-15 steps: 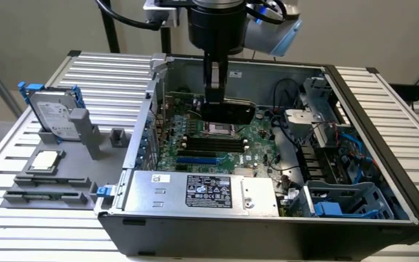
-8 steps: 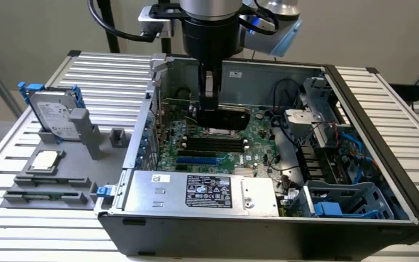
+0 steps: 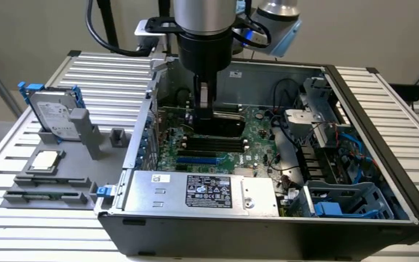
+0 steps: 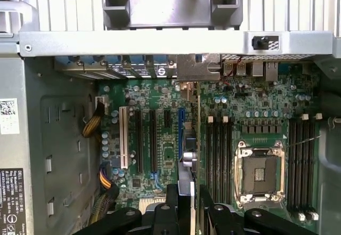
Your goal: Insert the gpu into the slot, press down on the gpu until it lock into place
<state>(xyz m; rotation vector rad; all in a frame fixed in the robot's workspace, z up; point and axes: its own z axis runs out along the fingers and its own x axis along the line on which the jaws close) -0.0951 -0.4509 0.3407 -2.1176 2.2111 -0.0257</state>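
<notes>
Arm (image 3: 203, 16) hangs straight down over the far middle of the scene, wrist pretty much vertical, with the black gripper body right under the silver joint. The gripper (image 3: 208, 115) sits low, both fingers aimed downward. In the wrist view, the dark fingers (image 4: 172, 202) sit either side of the gpu (image 4: 186, 163), pinched on its thin edge.
</notes>
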